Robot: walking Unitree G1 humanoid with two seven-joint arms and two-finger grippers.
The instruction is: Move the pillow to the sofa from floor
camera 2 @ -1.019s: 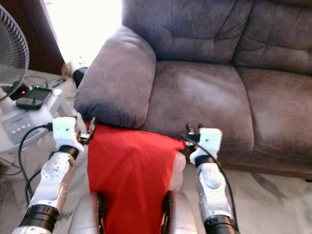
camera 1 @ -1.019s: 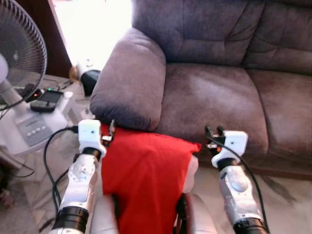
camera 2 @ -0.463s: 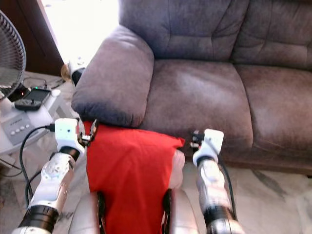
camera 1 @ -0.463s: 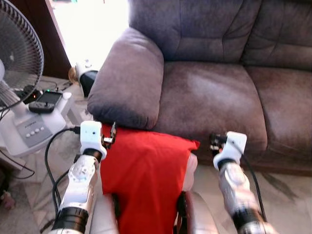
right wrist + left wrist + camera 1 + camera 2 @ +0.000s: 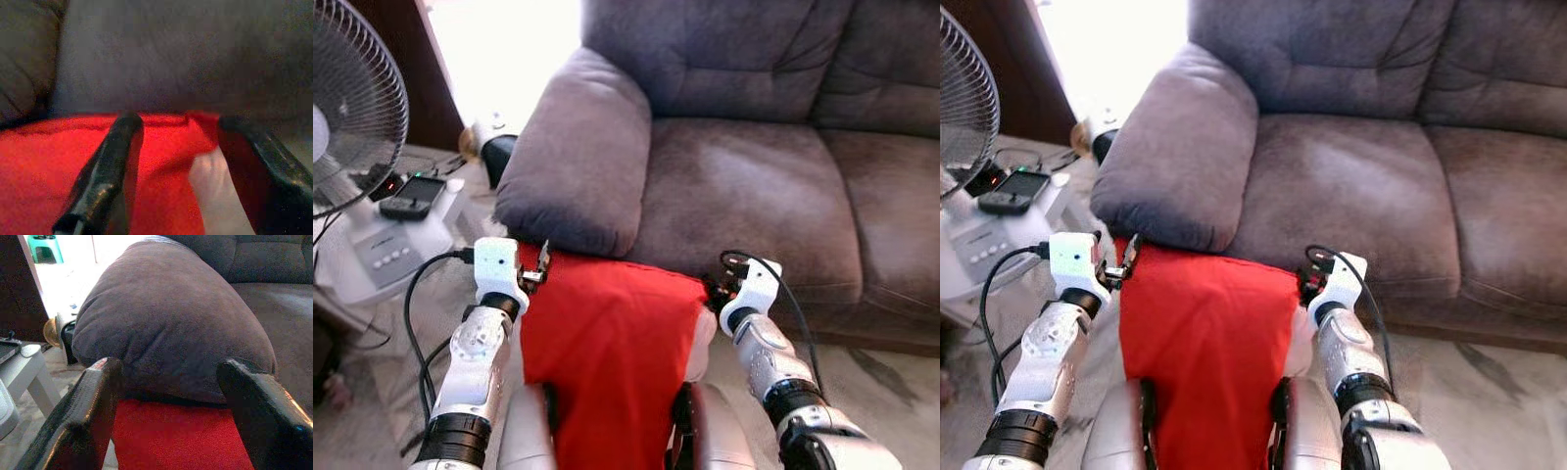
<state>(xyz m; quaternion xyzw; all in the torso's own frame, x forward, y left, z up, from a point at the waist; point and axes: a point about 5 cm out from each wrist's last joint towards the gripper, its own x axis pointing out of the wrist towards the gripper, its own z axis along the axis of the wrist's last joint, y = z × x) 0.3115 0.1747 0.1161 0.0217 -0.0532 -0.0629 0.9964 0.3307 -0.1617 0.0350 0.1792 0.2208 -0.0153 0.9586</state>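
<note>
The red pillow (image 5: 607,362) hangs in front of me, its top edge against the front of the grey sofa (image 5: 744,196) just below the armrest (image 5: 582,147). My left gripper (image 5: 540,262) sits at the pillow's upper left corner. The left wrist view shows its fingers (image 5: 98,396) spread, with red cloth (image 5: 171,440) low between them. My right gripper (image 5: 715,286) is at the pillow's upper right corner. In the right wrist view its fingers (image 5: 112,161) stand apart over the red cover (image 5: 49,166), and a white inner corner (image 5: 215,196) pokes out between them.
A standing fan (image 5: 352,108) is at my left, with a dark handset (image 5: 406,201) on a white stool beside it. A black cable (image 5: 411,304) loops beside my left arm. Pale marble floor (image 5: 891,382) runs along the sofa's front.
My right gripper has moved left, in to the pillow's upper right corner. The left gripper has stayed at the left corner. The camera has shifted slightly.
</note>
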